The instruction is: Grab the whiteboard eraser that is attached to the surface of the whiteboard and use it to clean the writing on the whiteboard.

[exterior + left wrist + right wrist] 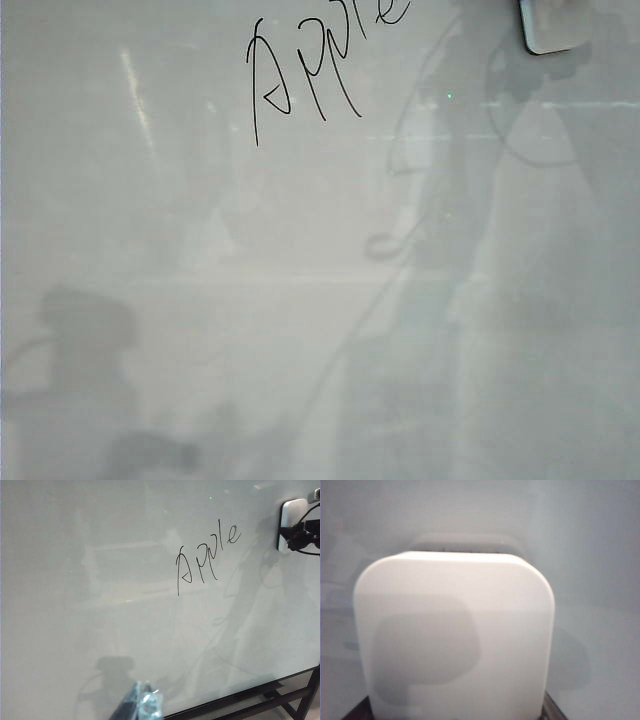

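Though not yet seen lifted, logged whiteboard eraser (545, 25) as target of current step: stuck flat to whiteboard (200, 300) at its upper right corner, partly cut off by the exterior frame. Found right gripper (305, 532) pressed up against the eraser's face in the left wrist view; from the right wrist view, eraser fills nearly half the view, with dark bits just below it. Cannot tell whether jaws have clamped or merely bracket the block. Judged step: the grab, at or near closing.

Spotted left gripper (142, 702) low and well apart from the action, near the board's lower edge, touching nothing; only pale tips showing, jaws shut.

Next move, as judged: with jaws on both long sides, pull eraser free of the board, then carry it along the upper edge toward the writing (320, 70) and press flat while sweeping. Risk: slipping on smooth plastic.

Readable text: "Apple", slanted black marker, upper middle of board, untouched. No brand or label legible on eraser face; looks blank white.
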